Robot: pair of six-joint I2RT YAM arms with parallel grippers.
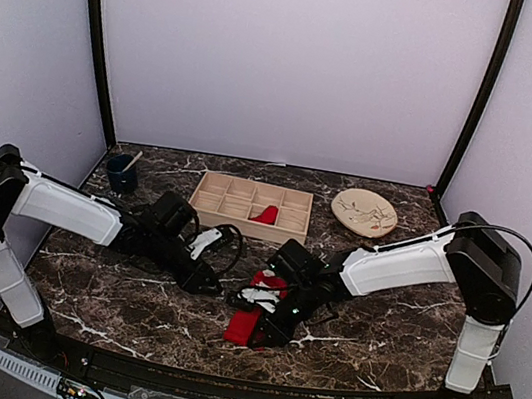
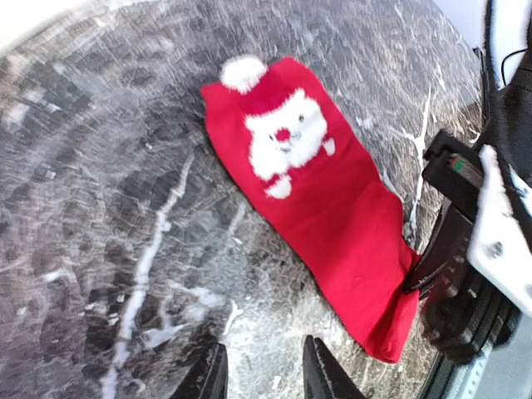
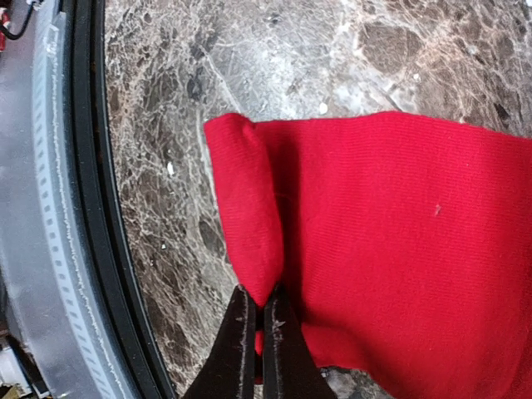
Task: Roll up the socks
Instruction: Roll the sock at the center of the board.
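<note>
A red sock (image 1: 244, 326) with a white Santa face lies flat on the marble table, near the front middle. In the left wrist view the sock (image 2: 332, 191) shows full length, Santa end far away. My right gripper (image 3: 258, 303) is shut on a folded-over lip at the sock's plain end (image 3: 391, 233), close to the table's front edge; it also shows in the top view (image 1: 261, 328). My left gripper (image 2: 262, 372) is open and empty, just above bare marble beside the sock, and shows in the top view (image 1: 212, 287).
A wooden compartment tray (image 1: 236, 200) stands at the back middle with a red item (image 1: 265, 215) in one compartment. A beige plate (image 1: 364, 212) sits back right, a dark blue cup (image 1: 122, 175) back left. The table's black front rim (image 3: 91, 249) runs beside the sock.
</note>
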